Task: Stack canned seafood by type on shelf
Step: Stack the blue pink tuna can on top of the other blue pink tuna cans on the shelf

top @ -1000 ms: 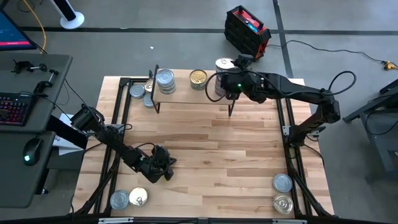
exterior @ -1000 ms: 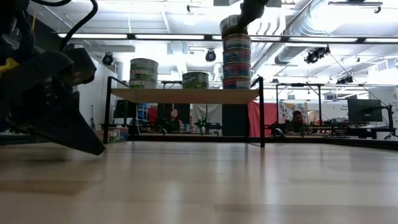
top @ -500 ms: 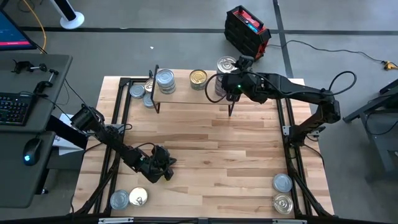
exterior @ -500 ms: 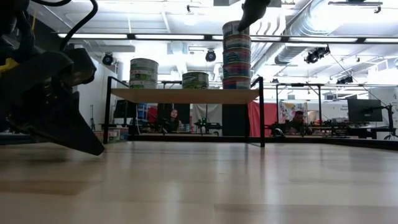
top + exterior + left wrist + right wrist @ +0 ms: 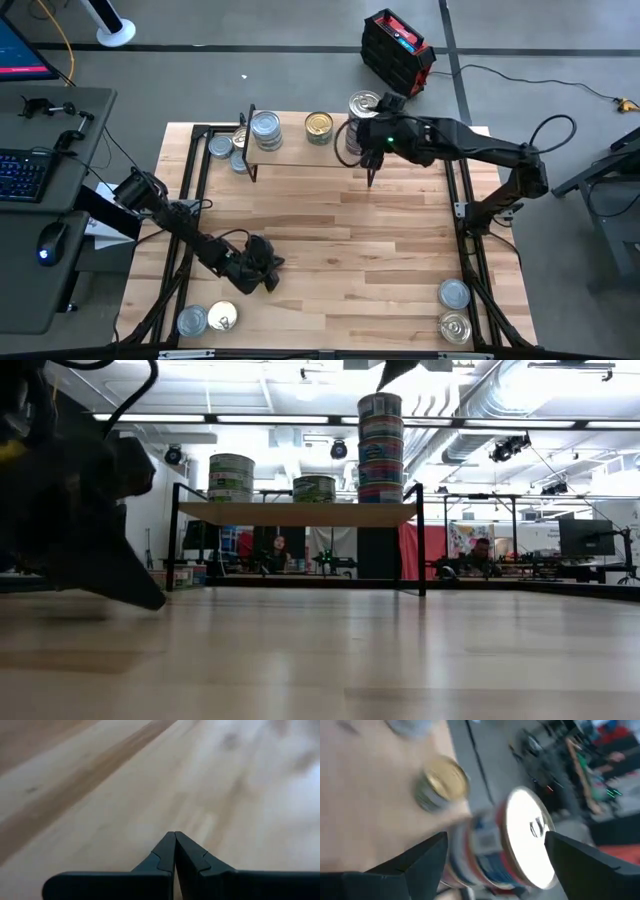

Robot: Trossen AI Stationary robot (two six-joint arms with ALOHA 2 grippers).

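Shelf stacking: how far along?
Done: the shelf holds a tall stack, a shorter stack and a single tin. In hand: nothing; the right gripper hangs open above the tall stack, the left gripper is shut near the table. Left: two tins at each front corner and some beside the shelf.

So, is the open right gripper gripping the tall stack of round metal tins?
No, the right gripper hangs above the stack, apart.
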